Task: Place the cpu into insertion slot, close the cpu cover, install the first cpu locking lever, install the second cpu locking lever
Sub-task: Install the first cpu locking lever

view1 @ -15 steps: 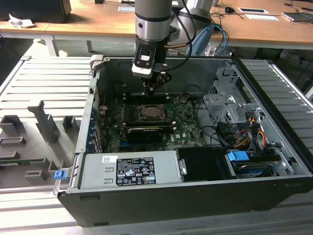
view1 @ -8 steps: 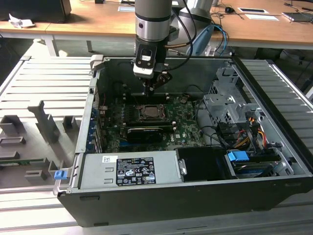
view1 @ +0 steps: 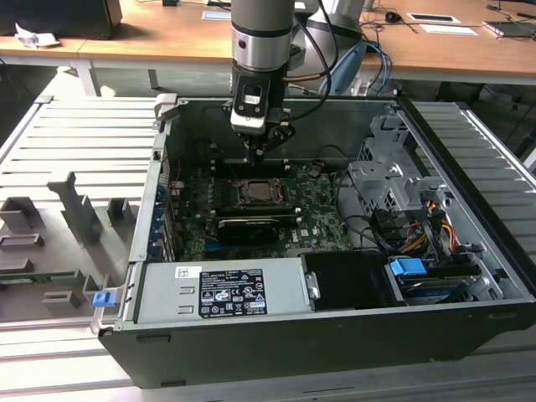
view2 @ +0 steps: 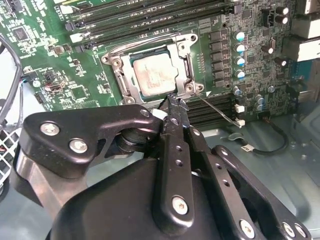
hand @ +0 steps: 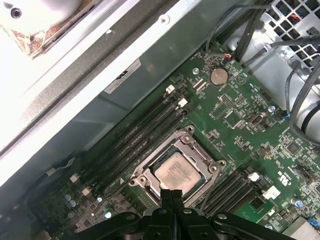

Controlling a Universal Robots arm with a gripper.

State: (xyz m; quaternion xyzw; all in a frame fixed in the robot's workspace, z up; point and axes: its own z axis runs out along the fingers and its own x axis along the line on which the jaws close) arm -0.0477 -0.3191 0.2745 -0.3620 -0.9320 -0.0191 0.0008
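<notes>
in the second wrist view the cpu (view2: 156,76) already sits in the insertion slot (view2: 186,64) at upper centre with the cpu cover (view2: 176,50) down, the gripper (view2: 172,102) pinched shut, empty, at its corner; levers apparently remain.

Grey ribbed metal bench (view1: 75,134) is carrying the open computer case (view1: 335,335); grey fixture blocks (view1: 75,209) and a small blue clip (view1: 102,298) are sitting beside it at the exterior view's left.

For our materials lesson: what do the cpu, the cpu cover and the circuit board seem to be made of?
The cpu: pale brushed metal, dull sheen. The cpu cover: thin grey metal, probably steel, catching glints. The circuit board: green lacquered laminate, likely fibreglass, studded with soldered parts.
</notes>
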